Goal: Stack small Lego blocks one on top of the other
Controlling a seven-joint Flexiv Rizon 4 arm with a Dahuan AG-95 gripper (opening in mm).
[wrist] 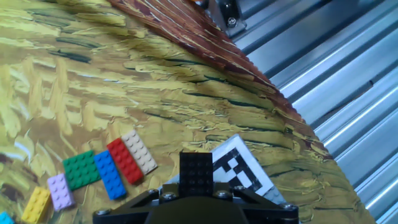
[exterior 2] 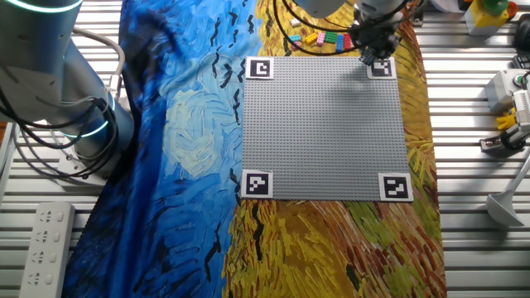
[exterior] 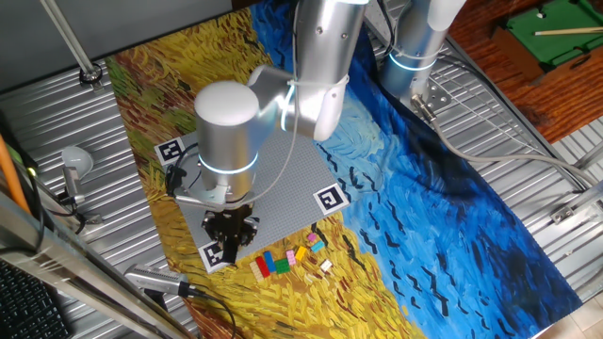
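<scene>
We see the arm bent steeply down, its end effector [exterior: 231,233] pinching a flat black studded brick [wrist: 196,175] above a corner marker [wrist: 239,167] of the grey studded baseplate [exterior 2: 327,124]. Red [wrist: 125,160], blue [wrist: 110,174] and green [wrist: 80,169] bricks lie close together on the painted cloth [wrist: 124,93] nearby.

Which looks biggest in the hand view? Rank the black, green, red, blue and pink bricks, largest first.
1. Green brick
2. Red brick and blue brick, alike
3. Pink brick

The black brick, held in the gripper, sits nearer the camera, so it is unranked.
</scene>
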